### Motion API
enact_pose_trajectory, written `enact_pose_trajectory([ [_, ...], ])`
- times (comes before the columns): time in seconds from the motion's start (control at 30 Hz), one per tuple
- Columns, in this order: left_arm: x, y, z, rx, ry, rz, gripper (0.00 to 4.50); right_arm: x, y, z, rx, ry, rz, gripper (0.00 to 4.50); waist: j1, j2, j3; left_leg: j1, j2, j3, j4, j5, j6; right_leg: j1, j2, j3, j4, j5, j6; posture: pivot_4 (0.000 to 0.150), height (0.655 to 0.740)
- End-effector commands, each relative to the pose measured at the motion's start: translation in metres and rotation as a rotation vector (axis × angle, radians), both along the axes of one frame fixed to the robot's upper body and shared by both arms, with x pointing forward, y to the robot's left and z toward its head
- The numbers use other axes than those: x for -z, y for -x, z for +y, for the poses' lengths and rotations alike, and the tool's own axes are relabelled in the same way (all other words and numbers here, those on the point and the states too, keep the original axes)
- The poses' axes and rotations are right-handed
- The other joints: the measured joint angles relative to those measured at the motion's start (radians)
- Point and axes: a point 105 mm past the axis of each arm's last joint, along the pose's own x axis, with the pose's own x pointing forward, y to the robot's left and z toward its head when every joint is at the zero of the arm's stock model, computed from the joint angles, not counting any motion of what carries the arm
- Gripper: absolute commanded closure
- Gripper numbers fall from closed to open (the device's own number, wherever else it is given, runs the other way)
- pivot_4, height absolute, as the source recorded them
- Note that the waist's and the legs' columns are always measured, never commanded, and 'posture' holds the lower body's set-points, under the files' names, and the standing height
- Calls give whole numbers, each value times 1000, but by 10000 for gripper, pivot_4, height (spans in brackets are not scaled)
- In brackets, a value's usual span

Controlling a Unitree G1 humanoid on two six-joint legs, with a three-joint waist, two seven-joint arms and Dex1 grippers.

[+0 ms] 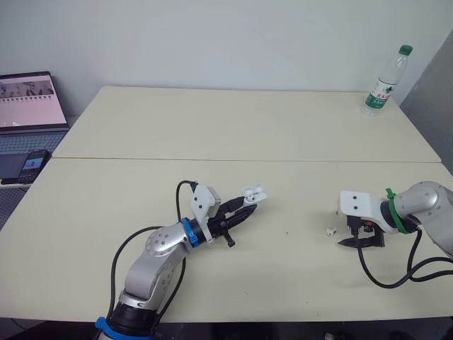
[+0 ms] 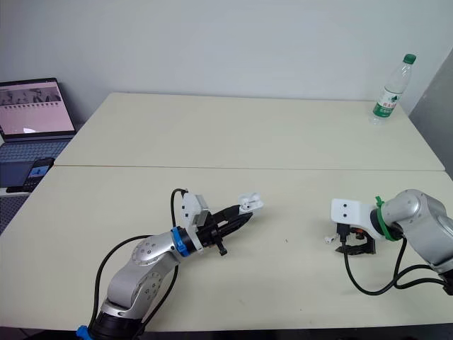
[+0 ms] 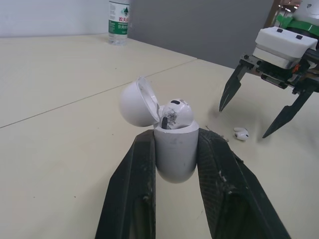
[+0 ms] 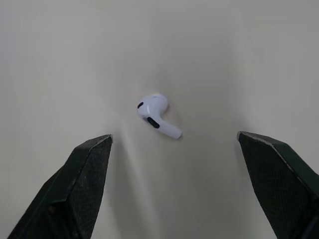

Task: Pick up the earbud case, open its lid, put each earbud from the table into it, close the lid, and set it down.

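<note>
On the near half of the desk [image 1: 283, 134], our left end effector [image 1: 244, 210] pinches the earbud case [image 3: 174, 154] by its lower body, one finger on each side. The lid [image 3: 135, 103] is swung open. Well apart from it, the right end effector [image 1: 357, 241] hovers with its fingers spread wide over the loose earbud [image 4: 157, 115], which lies on the desk between them and touches neither.

We judge that the step in hand is the pick of this second earbud. To do it well, we should lower the right end effector straight down until the tips almost meet the desk, with the earbud centred. Then we close slowly, because the piece is small and smooth and may slip out sideways. Gripping across the rounded head seems safer than across the thin stem. The left arm should hold the case steady with its mouth facing up.

The head views give the earbud as a white speck just beside the right fingers, while the right wrist view shows how it lies, with its stem slanting toward one finger. The left wrist view shows one earbud [image 3: 177, 110] already in the case; it sits high at the mouth, maybe not fully seated.
</note>
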Motion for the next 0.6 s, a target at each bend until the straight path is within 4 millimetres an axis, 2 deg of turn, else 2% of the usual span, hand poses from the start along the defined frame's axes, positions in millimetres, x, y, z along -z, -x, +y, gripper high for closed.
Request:
enact_pose_trajectory([
  [0.03,-12,4,-3,15,20,-49,37159,-8,-1,4,-24,-4,-36,3112,0,0,0,0,0,0,0,0,0,0,0,0,0,0,0,1500,7362],
  [0.6,-13,2,-3,14,19,-53,37159,-8,-18,4,-42,24,-133,3112,0,0,0,1,0,0,0,0,0,1,0,0,1,0,0,1500,7362],
])
